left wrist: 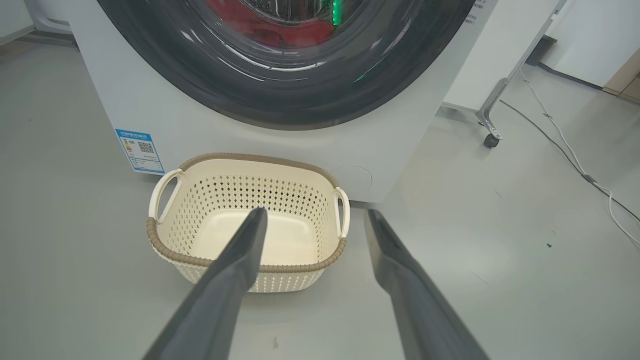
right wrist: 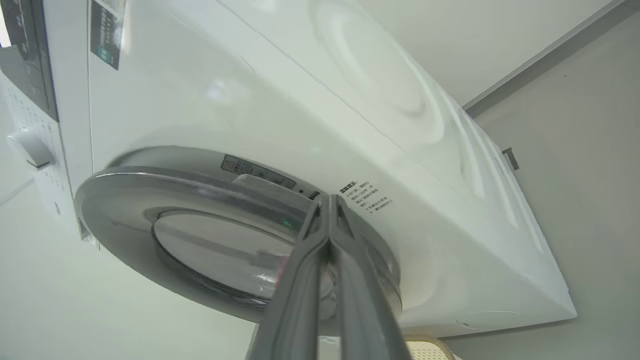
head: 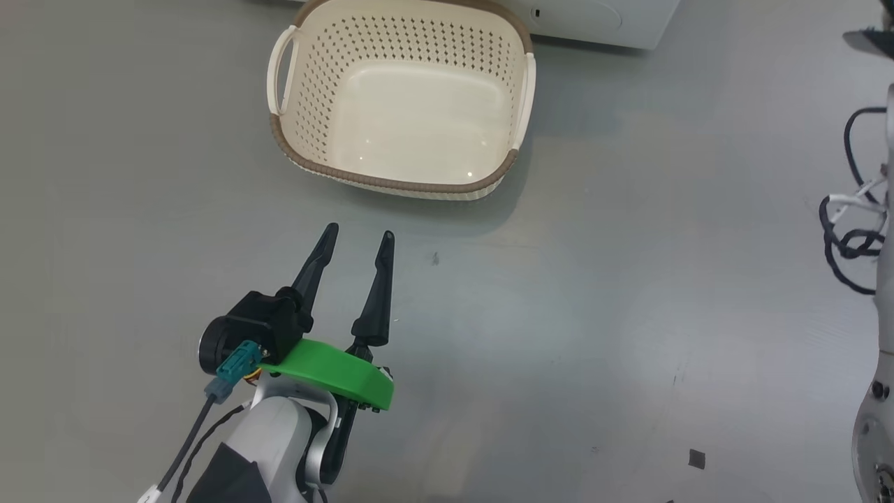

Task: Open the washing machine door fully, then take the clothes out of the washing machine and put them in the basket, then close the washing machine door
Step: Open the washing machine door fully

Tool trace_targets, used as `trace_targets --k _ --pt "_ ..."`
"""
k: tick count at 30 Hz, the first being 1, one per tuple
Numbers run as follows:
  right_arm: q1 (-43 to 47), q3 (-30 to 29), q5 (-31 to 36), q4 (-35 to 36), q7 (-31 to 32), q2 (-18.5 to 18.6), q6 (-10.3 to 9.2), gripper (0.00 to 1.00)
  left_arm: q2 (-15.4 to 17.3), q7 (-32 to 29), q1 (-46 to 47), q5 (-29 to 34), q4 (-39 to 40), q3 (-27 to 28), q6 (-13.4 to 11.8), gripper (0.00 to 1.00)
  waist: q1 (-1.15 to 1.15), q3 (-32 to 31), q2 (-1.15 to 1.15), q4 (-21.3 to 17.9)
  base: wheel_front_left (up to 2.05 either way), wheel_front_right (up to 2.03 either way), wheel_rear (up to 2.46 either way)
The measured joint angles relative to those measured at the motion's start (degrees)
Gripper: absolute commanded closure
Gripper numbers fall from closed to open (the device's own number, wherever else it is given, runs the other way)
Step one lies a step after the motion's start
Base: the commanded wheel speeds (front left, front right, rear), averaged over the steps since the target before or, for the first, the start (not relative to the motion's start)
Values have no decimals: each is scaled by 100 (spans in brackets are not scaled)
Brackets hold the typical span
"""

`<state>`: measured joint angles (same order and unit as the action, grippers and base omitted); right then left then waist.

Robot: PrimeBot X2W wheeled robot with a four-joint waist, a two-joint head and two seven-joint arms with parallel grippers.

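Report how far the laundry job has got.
Done: nothing; the washing machine door looks closed and the basket is empty. In hand: the shut right gripper has its tips at the door's edge. Remaining: open the door, move the red clothes seen behind its glass, close it.

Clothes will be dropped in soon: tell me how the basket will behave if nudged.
The basket is probably light: thin perforated plastic, nothing inside. On the smooth floor it would likely slide rather than tip, being wide and low. Its walls probably flex a little.
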<state>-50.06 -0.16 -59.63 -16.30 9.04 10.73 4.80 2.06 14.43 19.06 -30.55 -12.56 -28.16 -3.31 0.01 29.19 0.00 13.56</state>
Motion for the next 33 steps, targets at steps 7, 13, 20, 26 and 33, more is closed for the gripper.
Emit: trace_targets --k 7,13,20,26,33 --pt "-677 -316 -572 -213 421 -24 -250 100 -9 0 136 -110 12 -191 -42 0 0 228 0 189 0 0 0" --pt "-1207 -330 -976 -390 942 -88 -510 100 -13 0 230 -222 18 -364 -52 0 0 382 0 343 0 0 0" --pt "-1795 -316 -1139 -617 1392 -35 -838 100 -18 0 311 -371 49 -586 -99 0 0 548 0 512 0 0 0" --pt "-2171 -332 -1232 -835 1708 47 -1000 100 -21 0 341 -482 64 -733 -101 0 0 662 0 663 0 0 0" --pt "-2558 -307 -1256 -1066 1929 113 -1061 100 -24 0 455 -573 81 -675 -153 0 0 794 0 816 0 0 0"
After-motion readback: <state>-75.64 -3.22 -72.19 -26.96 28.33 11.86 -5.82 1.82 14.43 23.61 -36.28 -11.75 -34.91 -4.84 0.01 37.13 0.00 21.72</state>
